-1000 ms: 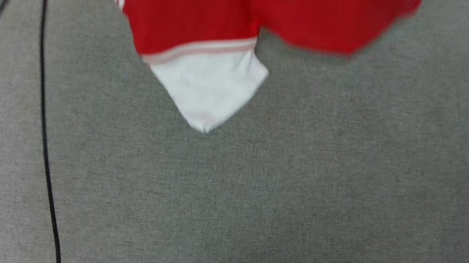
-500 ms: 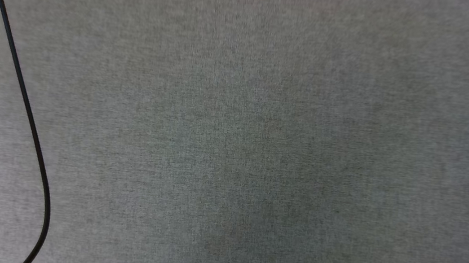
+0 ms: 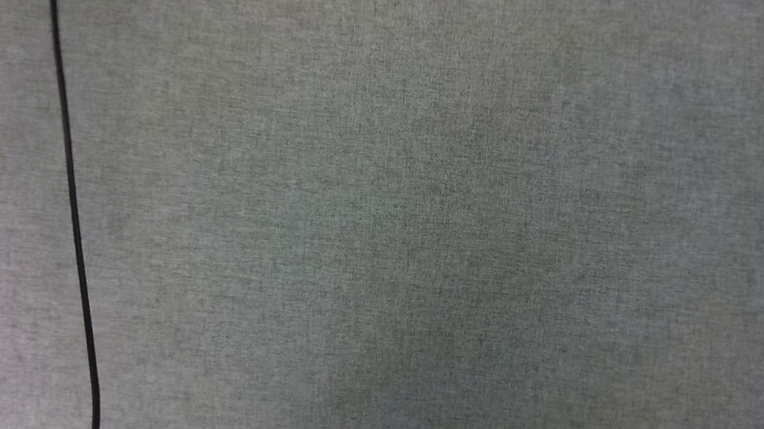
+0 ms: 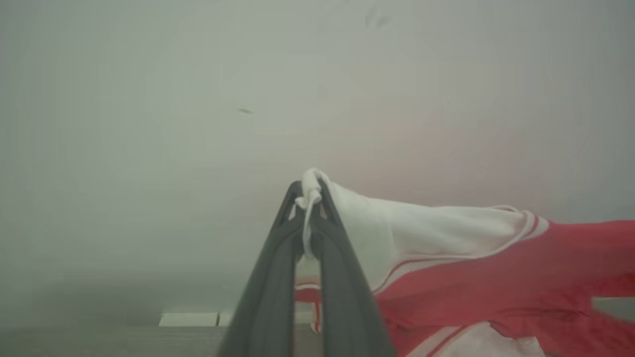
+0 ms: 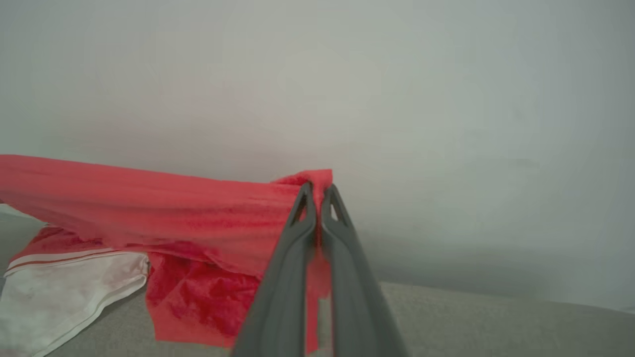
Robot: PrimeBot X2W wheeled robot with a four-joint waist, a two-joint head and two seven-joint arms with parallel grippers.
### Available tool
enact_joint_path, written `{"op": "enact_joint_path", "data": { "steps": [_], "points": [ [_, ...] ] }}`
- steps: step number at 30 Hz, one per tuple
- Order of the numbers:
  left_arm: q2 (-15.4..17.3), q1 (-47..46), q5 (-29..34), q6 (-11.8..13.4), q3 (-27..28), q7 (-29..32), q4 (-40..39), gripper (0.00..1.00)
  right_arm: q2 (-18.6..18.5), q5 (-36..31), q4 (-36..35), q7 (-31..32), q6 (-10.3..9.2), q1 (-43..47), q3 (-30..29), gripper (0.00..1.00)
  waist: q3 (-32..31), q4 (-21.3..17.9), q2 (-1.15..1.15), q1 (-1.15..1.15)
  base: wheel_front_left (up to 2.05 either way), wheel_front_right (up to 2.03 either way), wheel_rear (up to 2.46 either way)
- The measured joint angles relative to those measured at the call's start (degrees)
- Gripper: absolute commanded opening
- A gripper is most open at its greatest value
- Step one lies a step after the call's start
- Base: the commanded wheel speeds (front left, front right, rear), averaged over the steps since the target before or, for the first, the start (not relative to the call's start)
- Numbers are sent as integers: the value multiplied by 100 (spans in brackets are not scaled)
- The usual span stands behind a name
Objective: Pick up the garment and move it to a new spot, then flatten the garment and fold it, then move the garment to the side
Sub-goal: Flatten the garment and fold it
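Fingers (image 4: 278, 267) of the left gripper (image 4: 310, 191) are closed tight on a white fold of the garment (image 4: 471, 267), and a small bunch of white cloth comes out above the tips. From this pinch a white panel (image 4: 397, 223) goes to the right in the left wrist view. After it comes the red-and-white striped trim, then the red body, which stretches to the right edge. The right gripper (image 5: 317, 191) also has its fingers pressed together, on a red edge of the garment, and a thin strip of red shows between them lower down. In the right wrist view the red cloth runs from the tips to the left edge as a taut band, so the garment is held up between the two grippers. Under this band more cloth hangs down, and a white panel with striped trim seems to rest at the lower left on the grey bench (image 5: 496, 317). Behind it is a pale wall (image 5: 446, 99). In the head view the bench is grey woven fabric, and a thin black cable (image 3: 69, 181) runs down its left side.
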Motion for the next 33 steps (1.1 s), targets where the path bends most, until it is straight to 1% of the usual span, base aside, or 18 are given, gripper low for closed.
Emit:
{"op": "enact_joint_path", "data": {
  "steps": [3,7,9,12,16,23,26,28,33],
  "points": [
    [87,616,-294,0,-210,-66,-259,0,-18,246,53,-133,0,412,294,0,-127,17,0,0,0,0,0],
    [162,1590,-698,1,-313,-115,-684,0,-97,550,26,-292,0,1064,645,0,-369,49,0,-1,0,0,0],
    [218,2097,-824,1,-276,-121,-946,0,-175,646,-49,-399,0,1430,811,0,-509,71,0,0,0,0,0],
    [245,2892,-848,1,-122,-123,-1405,0,-258,864,-237,-558,0,2036,958,0,-735,104,0,-1,0,0,0],
    [123,3979,-749,1,186,-123,-1876,0,-326,1089,-492,-690,0,2901,1120,0,-1075,137,0,-2,0,0,0],
    [-193,5673,-252,25,647,-123,-2673,0,-544,1345,-1117,-855,0,4331,1215,0,-1739,185,0,-2,0,0,0],
    [-285,6289,-141,54,689,-123,-2884,0,-615,1385,-1435,-831,0,4954,1172,0,-2029,211,0,-3,0,0,0],
    [-287,6670,-94,79,700,-123,-3014,0,-631,1382,-1662,-811,0,5386,1122,0,-2220,222,1,-3,0,0,0],
    [-268,7580,-68,258,648,-59,-3332,0,-639,1348,-2264,-614,0,6513,864,0,-2686,247,0,-3,0,0,0]
  ]
}}
